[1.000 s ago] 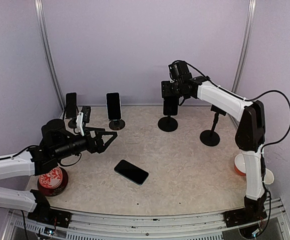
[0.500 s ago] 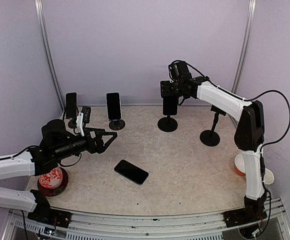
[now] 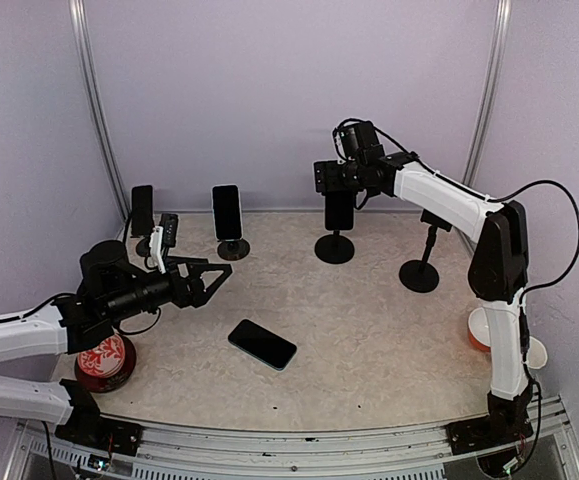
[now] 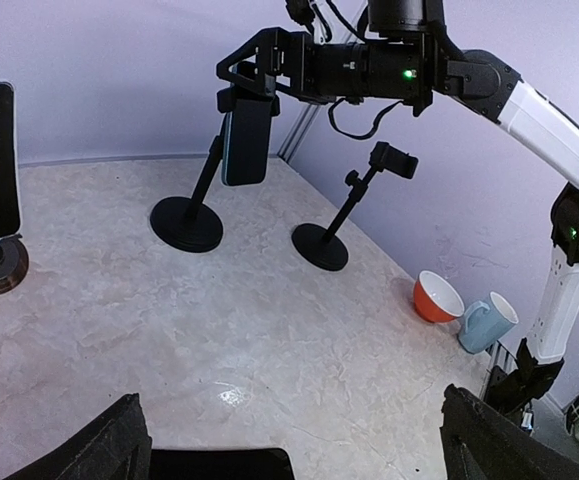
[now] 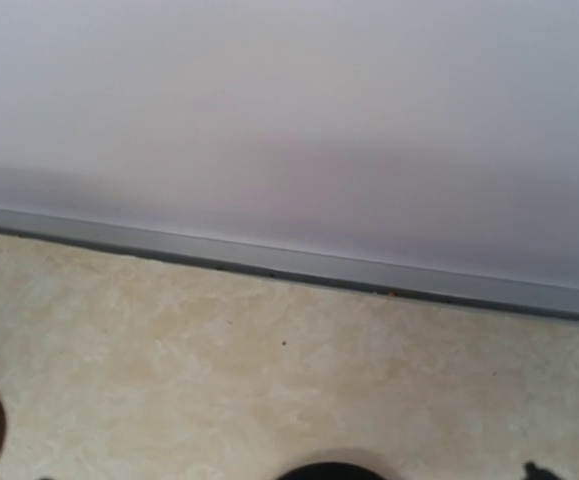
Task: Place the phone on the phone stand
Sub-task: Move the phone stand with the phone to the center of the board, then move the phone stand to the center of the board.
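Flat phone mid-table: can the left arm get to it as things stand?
Likely yes. The left tool is open and hangs just behind and left of the phone, which lies flat on the table. Nothing stands between them.

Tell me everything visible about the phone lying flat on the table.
The phone is a thin dark rectangular slab with rounded corners and a glossy black face, its rim slightly lighter. It lies flat and slanted on the marbled table, toward the front middle. Only the table touches it; the open left gripper hovers beyond it to the left, apart.
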`<state>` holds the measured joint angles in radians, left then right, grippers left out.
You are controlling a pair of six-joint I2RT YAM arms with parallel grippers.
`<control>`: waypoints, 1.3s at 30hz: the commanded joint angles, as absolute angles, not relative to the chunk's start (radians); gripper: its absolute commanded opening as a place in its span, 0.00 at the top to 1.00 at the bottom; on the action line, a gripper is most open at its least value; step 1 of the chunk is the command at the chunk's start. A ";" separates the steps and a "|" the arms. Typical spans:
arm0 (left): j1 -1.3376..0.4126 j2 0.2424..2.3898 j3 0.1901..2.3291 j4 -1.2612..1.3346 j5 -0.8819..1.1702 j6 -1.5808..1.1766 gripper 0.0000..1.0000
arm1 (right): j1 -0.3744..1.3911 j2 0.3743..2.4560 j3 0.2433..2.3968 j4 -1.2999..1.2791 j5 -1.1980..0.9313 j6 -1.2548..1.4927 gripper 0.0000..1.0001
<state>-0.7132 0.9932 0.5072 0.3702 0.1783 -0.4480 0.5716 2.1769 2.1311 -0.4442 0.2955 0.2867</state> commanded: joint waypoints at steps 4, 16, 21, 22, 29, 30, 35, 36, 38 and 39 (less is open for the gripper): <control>-0.709 0.956 0.487 0.394 0.178 -0.461 0.01 | 0.564 2.086 2.116 -0.435 0.311 0.234 0.00; -0.748 0.928 0.478 0.375 0.164 -0.480 0.01 | 0.564 1.833 1.845 -0.396 0.306 0.228 0.00; -0.793 0.916 0.480 0.336 0.139 -0.491 0.01 | 0.565 1.730 1.725 -0.405 0.323 0.236 0.00; -0.801 0.915 0.480 0.323 0.132 -0.496 0.01 | 0.565 1.706 1.700 -0.407 0.331 0.242 0.00; -0.834 0.918 0.506 0.207 0.098 -0.484 0.01 | 0.564 1.478 1.473 -0.430 0.423 0.289 0.00; -0.835 0.917 0.509 0.195 0.093 -0.484 0.01 | 0.564 1.438 1.442 -0.438 0.446 0.297 0.00; -0.848 0.919 0.471 0.210 0.078 -0.491 0.01 | 0.565 1.238 1.265 -0.459 0.551 0.340 0.00; -0.848 0.923 0.466 0.208 0.067 -0.495 0.01 | 0.565 1.204 1.230 -0.457 0.563 0.350 0.00; -0.850 0.932 0.464 0.199 0.052 -0.489 0.01 | 0.565 1.148 1.175 -0.462 0.585 0.368 0.00; -0.850 0.935 0.464 0.192 0.044 -0.484 0.01 | 0.565 1.129 1.155 -0.470 0.593 0.382 0.00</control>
